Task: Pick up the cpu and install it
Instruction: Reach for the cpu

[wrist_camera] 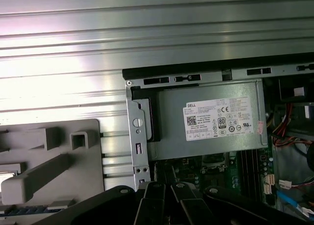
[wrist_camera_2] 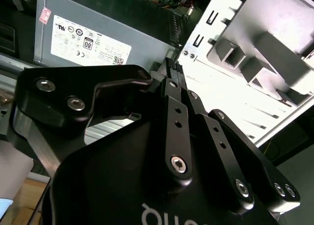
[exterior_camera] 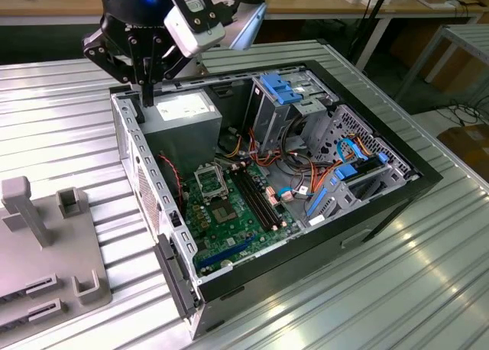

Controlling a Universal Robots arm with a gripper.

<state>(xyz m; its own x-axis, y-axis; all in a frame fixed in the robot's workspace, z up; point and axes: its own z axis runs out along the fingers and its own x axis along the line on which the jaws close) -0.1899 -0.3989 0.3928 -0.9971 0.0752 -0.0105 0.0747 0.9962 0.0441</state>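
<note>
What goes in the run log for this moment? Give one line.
end effector: shut | location: over computer case corner, beside power supply | height: near case rim

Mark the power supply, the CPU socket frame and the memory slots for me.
power supply [exterior_camera: 183, 122]: exterior view, on its grey top face.
CPU socket frame [exterior_camera: 199, 182]: exterior view, on the silver rim.
memory slots [exterior_camera: 255, 198]: exterior view, midway along the black slots.

One open computer, one power box, one green board, one grey rack and one gripper
</note>
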